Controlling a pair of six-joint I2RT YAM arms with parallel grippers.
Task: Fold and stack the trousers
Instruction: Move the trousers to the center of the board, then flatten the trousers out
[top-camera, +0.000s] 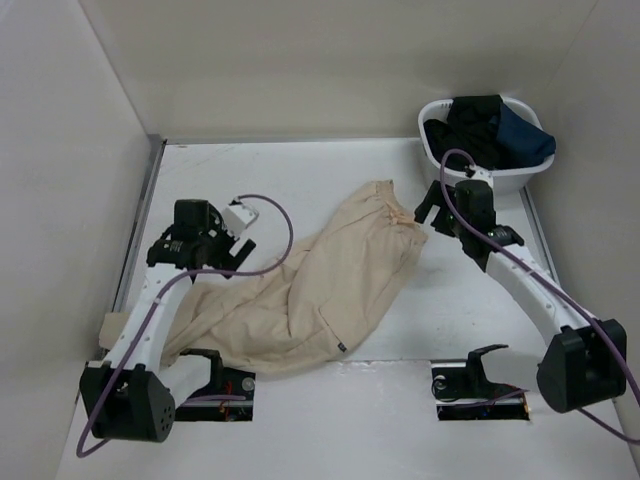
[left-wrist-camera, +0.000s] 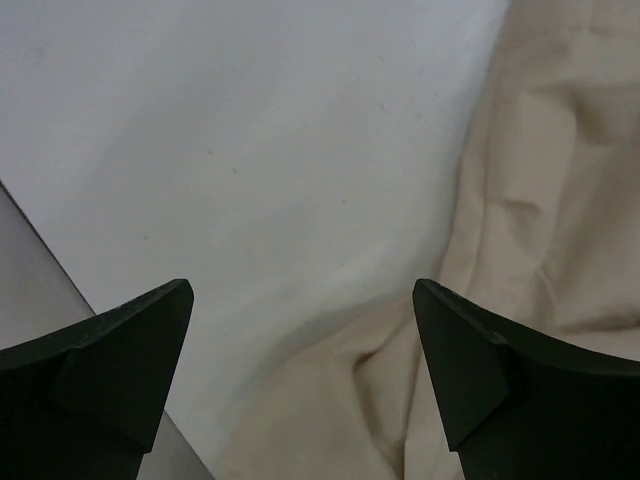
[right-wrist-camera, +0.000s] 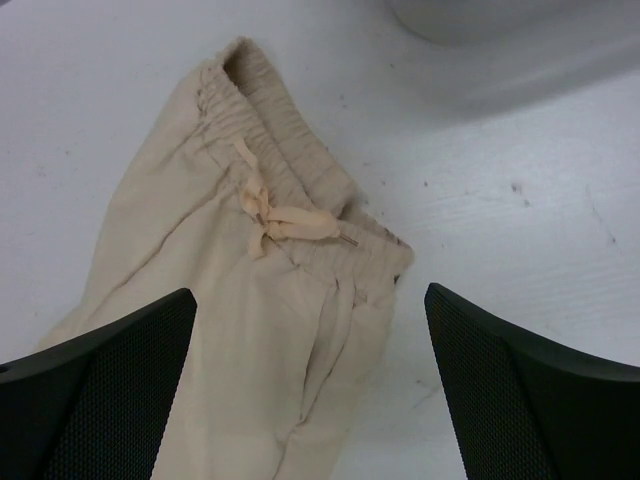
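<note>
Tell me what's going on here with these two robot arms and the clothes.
Two robot arms are working on a pair of beige trousers, which lie rumpled and unfolded on the white table. The right tool hangs open above the drawstring waistband, holding nothing. The left tool is open too, over the edge of the fabric toward the leg end. A white basket of dark garments sits in the far right corner. No fold has been made yet.
</note>
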